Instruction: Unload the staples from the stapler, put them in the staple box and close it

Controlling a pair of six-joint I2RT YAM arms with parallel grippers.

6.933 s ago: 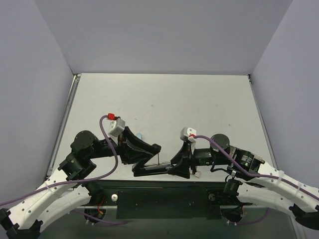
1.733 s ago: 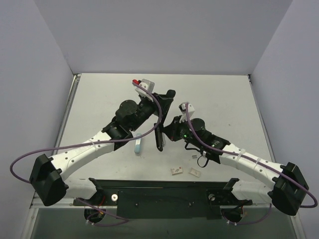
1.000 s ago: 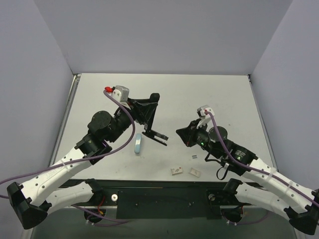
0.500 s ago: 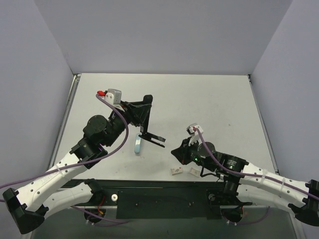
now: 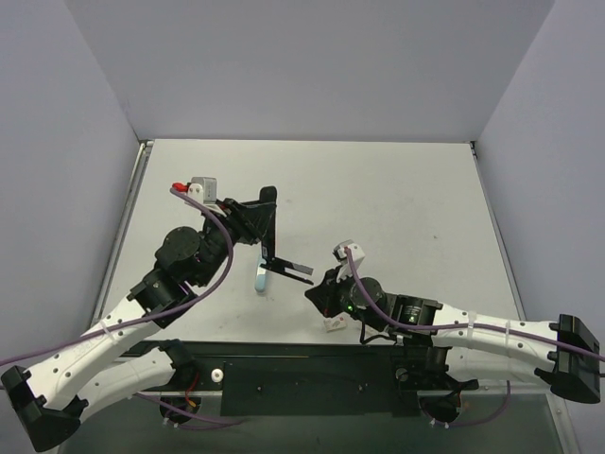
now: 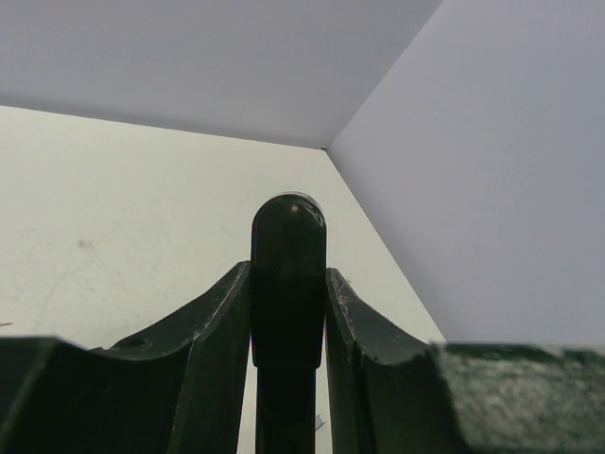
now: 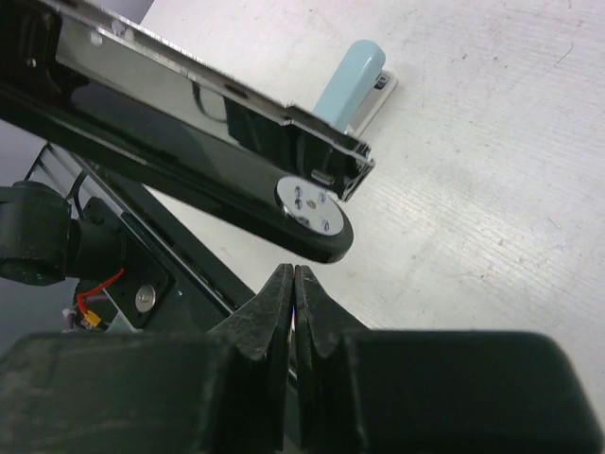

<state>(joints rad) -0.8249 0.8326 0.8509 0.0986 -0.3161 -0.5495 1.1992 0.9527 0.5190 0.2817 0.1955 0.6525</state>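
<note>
1. The stapler (image 5: 288, 270) is up in the air over the near-left part of the table (image 5: 397, 189), not resting on anything.
2. The left gripper (image 5: 260, 203) has it by one rounded black end. In the left wrist view both fingers (image 6: 219, 326) are pressed against the sides of that end, so the claw is clamped on it.
3. The stapler is hinged open into a bent shape. From above, the gripped half has its long axis running from the far side toward the near edge. At the bend the other half kicks off to the right and a bit nearer.
4. That free half is a black bar with the chrome channel (image 7: 203, 90) alongside it, and both tips point at the right gripper (image 5: 315, 295). The black bar ends in a round silver disc (image 7: 308, 205).
5. The right gripper's jaws are pressed together with nothing between them. They sit just beside the disc end of the stapler, and I can't tell if they actually touch it.
6. A light blue object (image 5: 261, 277) lies flat on the table right under the bend, long axis running near to far.
7. A small white scrap (image 5: 333, 324) sits on the table just beside the right gripper, on the near side.
</note>
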